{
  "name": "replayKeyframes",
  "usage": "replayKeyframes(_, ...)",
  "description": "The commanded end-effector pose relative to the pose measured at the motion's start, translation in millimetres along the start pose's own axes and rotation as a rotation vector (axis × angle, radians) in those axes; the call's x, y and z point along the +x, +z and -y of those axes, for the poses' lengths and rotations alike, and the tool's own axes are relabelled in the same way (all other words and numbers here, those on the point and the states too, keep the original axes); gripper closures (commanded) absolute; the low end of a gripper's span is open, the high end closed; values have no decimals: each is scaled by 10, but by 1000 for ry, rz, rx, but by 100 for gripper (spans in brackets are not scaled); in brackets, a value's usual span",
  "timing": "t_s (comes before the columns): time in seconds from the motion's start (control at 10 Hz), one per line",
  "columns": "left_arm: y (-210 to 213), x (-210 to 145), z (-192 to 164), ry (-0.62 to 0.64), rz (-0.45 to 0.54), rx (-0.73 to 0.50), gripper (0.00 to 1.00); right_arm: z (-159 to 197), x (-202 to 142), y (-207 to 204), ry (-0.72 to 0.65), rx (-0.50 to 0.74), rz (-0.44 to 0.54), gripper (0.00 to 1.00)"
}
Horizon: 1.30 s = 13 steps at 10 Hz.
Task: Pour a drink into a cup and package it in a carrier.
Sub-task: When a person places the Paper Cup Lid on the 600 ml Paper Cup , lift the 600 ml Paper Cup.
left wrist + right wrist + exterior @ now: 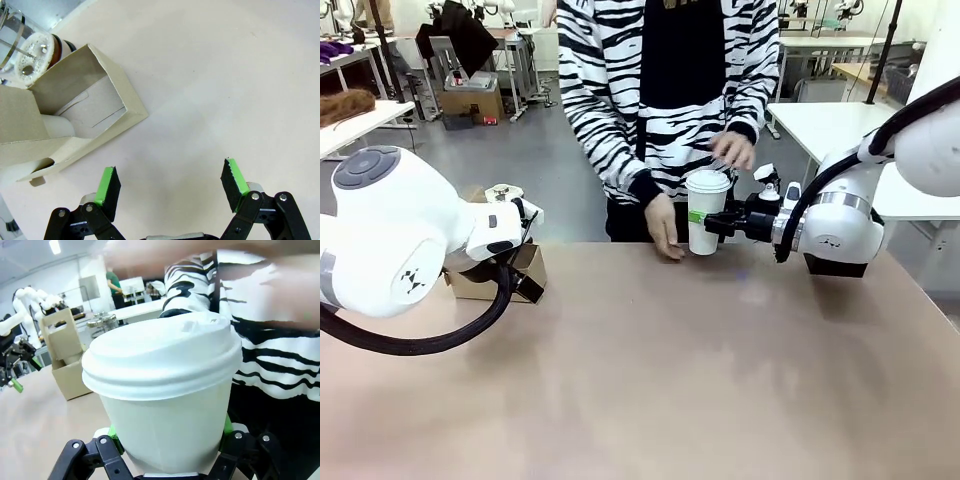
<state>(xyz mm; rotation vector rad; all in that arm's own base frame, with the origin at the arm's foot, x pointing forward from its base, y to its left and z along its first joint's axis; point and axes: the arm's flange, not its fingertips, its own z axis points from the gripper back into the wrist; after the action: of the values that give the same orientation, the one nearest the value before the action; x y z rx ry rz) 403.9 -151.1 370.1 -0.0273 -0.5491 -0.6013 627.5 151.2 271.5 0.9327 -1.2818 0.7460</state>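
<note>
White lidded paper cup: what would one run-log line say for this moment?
right gripper: shut on tall white lidded paper cup | left gripper: open, empty, beside brown cardboard carrier | person's hand: above cup

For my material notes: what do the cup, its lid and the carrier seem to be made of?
The cup: likely paper, matte white wall. The lid: probably thin moulded plastic, smooth, slight sheen, raised rim. The carrier: brown cardboard, matte, with folded panels and cut-out handle.

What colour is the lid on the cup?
White: the domed plastic lid matches the white paper cup; clearest in the right wrist view.
</note>
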Motion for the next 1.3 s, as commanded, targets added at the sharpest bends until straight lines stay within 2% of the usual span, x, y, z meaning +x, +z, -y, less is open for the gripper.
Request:
replayKeyframes(0.0, 4, 1, 3, 0, 1, -1, 0, -24, 54, -26, -8, -6, 15, 20)
replayKeyframes(1.2, 4, 1, 3, 0, 1, -1, 0, -24, 54, -26, -8, -6, 15, 20)
